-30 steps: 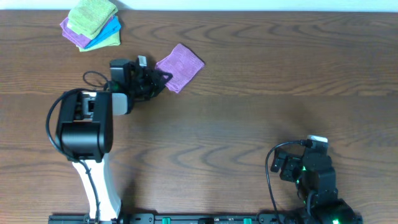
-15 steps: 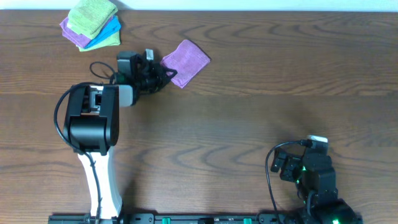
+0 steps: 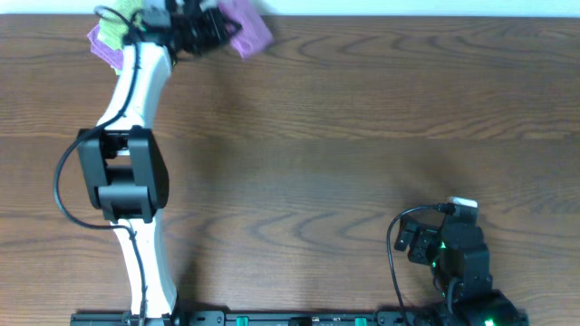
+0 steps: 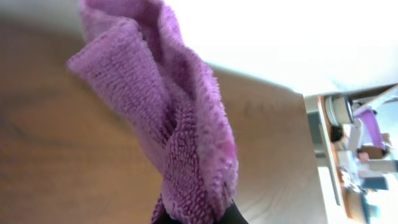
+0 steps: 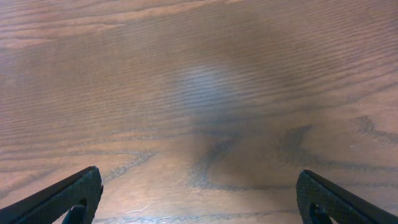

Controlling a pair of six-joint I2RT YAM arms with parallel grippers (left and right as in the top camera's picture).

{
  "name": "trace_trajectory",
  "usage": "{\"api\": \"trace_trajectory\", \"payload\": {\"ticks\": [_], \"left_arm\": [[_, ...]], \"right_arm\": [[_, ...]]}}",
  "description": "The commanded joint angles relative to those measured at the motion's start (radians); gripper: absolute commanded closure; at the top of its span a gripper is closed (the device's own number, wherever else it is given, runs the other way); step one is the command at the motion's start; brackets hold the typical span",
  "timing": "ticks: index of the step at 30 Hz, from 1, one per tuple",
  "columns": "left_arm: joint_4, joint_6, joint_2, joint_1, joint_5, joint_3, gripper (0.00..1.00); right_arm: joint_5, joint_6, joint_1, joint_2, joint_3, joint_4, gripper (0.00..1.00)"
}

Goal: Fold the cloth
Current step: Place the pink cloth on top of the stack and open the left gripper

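Note:
The cloth (image 3: 245, 27), a lilac towel, hangs bunched from my left gripper (image 3: 216, 29) at the table's far edge, left of centre. In the left wrist view the cloth (image 4: 168, 112) fills the middle, and both dark fingertips (image 4: 233, 216) pinch its lower end, so the left gripper (image 4: 194, 218) is shut on it. My left arm stretches far back across the table. My right gripper (image 5: 199, 202) stands open over bare wood with nothing between its fingers; seen from overhead, the right gripper (image 3: 412, 240) rests near the front right.
A pile of folded cloths lies at the back left corner, partly hidden by my left arm, with a green one (image 3: 111, 32) on a purple one (image 3: 101, 47). The wooden table (image 3: 362, 136) ends at a white wall along the far edge.
My left gripper shut on the cloth and carried it from the left-middle of the table back to the far edge, near the pile. The right arm has not moved.

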Motion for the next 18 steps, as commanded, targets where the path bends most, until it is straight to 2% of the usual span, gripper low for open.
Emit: {"api": "trace_trajectory", "payload": {"ticks": [1,6,18], "left_arm": [[-0.026,0.076,-0.002,0.039,-0.058,0.116,0.94],[-0.051,0.072,-0.002,0.105,-0.094,0.195,0.95],[-0.129,0.08,-0.002,0.252,-0.113,0.196,0.94]], "right_arm": [[0.01,0.013,0.003,-0.002,-0.004,0.002,0.01],[0.01,0.013,0.003,-0.002,-0.004,0.002,0.01],[0.01,0.013,0.003,-0.002,-0.004,0.002,0.01]]}}
